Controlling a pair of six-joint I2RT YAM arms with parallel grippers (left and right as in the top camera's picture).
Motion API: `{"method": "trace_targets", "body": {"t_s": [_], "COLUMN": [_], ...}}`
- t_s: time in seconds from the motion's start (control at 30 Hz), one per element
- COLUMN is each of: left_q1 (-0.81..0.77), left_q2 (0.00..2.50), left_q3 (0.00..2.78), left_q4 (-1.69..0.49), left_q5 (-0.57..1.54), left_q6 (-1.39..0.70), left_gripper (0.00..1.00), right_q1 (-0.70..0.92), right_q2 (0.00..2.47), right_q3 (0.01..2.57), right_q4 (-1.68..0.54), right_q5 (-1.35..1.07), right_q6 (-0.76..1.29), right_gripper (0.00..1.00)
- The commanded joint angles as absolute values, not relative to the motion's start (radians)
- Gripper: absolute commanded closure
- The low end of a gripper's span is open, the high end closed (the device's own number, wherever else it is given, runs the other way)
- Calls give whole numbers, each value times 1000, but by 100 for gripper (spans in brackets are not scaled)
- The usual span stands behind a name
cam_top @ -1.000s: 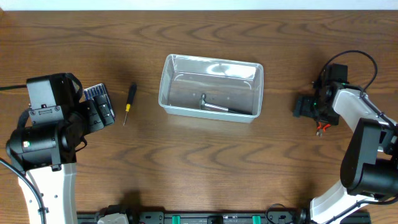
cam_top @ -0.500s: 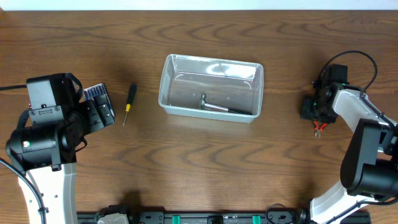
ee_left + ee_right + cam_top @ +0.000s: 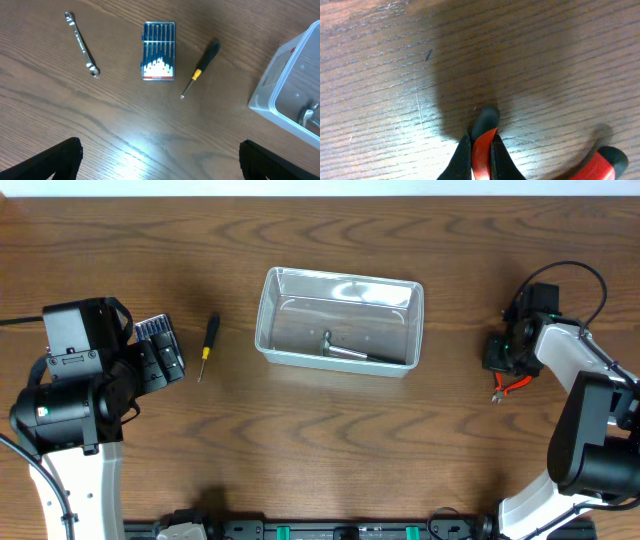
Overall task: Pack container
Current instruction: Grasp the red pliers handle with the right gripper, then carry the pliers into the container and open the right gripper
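Right gripper (image 3: 481,152) is pinched tight on one red handle of the pliers (image 3: 485,125). The handle's black tip sticks out past my fingers (image 3: 462,157), right at the wood; can't tell if it touches. The second handle curves off to the lower right of the wrist view, not gripped. From overhead, that arm sits at the right side of the table (image 3: 320,460), well apart from the container (image 3: 264,320). The container is a clear bin, upright and open-topped, mid-table. A metal tool (image 3: 345,352) lies inside it along the near wall. Left gripper (image 3: 160,160) is spread wide, fingers at the two bottom corners of its wrist view, over bare wood. Ahead of it, in a rough row: wrench (image 3: 81,45), blue bit case (image 3: 159,51), then a screwdriver (image 3: 201,67) with black handle and yellow collar. All three lie flat and none touch each other. The screwdriver lies nearest the container, with a clear gap between them. The container's corner shows at the right edge of that view.
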State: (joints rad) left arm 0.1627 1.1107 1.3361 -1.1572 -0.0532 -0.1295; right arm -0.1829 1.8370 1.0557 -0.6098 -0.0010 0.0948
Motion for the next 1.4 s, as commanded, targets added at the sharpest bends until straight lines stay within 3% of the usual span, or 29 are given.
{"method": "trace_targets", "body": {"t_s": [0.0,0.47,0.73,1.0,1.2,1.37], "left_q1": [168,168,168,168,168,168], "left_q2": [1113,1113,1113,1113,1113,1113], "left_q3": [1357,1357,1357,1357,1357,1357], "left_q4": [-1163,-1163,-1163,-1163,-1163,-1171], "left_q5": [-64,-64,-64,-64,-64,-64], "left_q6": [-116,-116,-116,-116,-116,-116], "left_gripper": [2,2,2,2,2,1], "right_q1": [-189,-188,-123,158,389,474], "right_q2": [1853,1850,1748,1685,1740,1855], "right_q3": [1028,1055,1399,1761,1745,1725], "right_q4": [-607,-605,-837,-952,-889,-942], "right_q5": [21,19,-21,-125,-258,-274], "right_q6": [89,112,81,-240,-430,-648], "right_gripper": [99,99,99,99,99,99]}}
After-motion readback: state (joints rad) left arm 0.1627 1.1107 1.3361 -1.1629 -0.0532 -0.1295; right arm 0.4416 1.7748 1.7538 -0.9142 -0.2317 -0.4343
